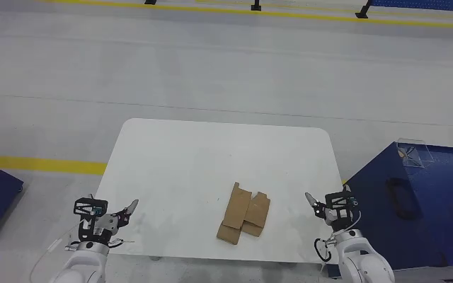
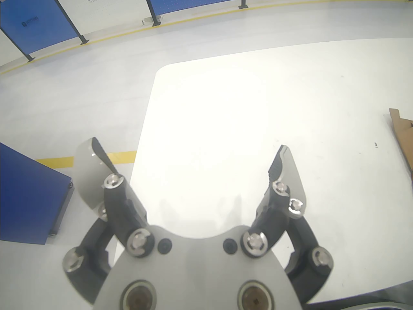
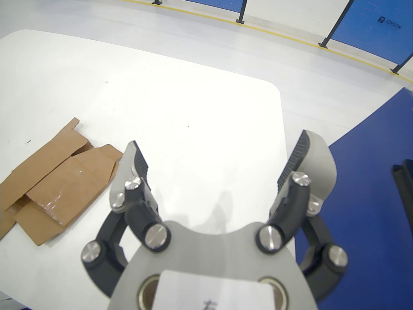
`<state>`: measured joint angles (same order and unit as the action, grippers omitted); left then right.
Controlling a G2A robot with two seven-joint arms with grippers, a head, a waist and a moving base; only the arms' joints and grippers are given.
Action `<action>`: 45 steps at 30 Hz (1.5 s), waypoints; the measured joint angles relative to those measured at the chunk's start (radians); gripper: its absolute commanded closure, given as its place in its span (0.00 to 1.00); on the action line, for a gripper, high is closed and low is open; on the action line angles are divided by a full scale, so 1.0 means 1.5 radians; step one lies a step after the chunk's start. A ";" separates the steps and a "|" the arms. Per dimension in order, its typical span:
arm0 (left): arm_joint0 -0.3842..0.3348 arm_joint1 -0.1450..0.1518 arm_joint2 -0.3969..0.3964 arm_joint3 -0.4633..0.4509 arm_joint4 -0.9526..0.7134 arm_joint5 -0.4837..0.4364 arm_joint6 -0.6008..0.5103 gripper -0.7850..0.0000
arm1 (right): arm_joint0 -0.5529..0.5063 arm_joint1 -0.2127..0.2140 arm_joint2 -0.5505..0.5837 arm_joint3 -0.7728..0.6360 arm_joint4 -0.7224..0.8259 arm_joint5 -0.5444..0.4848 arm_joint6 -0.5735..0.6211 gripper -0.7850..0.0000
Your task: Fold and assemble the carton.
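The flattened brown carton [image 1: 243, 213] lay on the white table [image 1: 212, 148], toward five o'clock from its middle (taking the far edge as twelve), apart from both hands. The left hand [image 1: 113, 210] hung over the seven o'clock corner, its fingers spread wide and empty. The right hand [image 1: 328, 199] hung at the four o'clock edge, likewise spread and empty, with the carton nearer to it.
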<state>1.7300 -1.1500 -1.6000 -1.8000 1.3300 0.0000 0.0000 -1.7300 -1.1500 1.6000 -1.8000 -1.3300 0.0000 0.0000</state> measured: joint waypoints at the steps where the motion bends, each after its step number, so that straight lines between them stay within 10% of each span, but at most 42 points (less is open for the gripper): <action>1: 0.000 0.000 0.000 0.000 0.000 0.000 0.000 0.00 | 0.000 0.000 0.000 0.000 0.000 0.000 0.000 0.00; 20: 0.000 0.000 0.000 0.000 0.000 0.000 0.000 0.00 | 0.001 -0.001 -0.004 0.004 0.014 -0.014 0.014 0.00; 30: 0.000 0.000 0.000 0.000 0.000 0.000 0.000 0.00 | 0.078 0.014 0.043 0.068 0.592 -0.325 0.430 0.00; 35: 0.000 0.000 0.000 0.000 0.000 0.000 0.000 0.00 | 0.185 0.023 0.008 0.201 0.868 -0.305 0.692 0.00; 45: 0.000 0.000 0.000 0.000 0.000 0.000 0.000 0.00 | 0.365 0.011 -0.109 0.506 1.047 -0.257 0.874 0.00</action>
<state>1.7300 -1.1500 -1.6000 -1.8000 1.3300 0.0000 0.0000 -1.1826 -1.1331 1.4362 -1.0412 0.2403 -0.3858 1.3115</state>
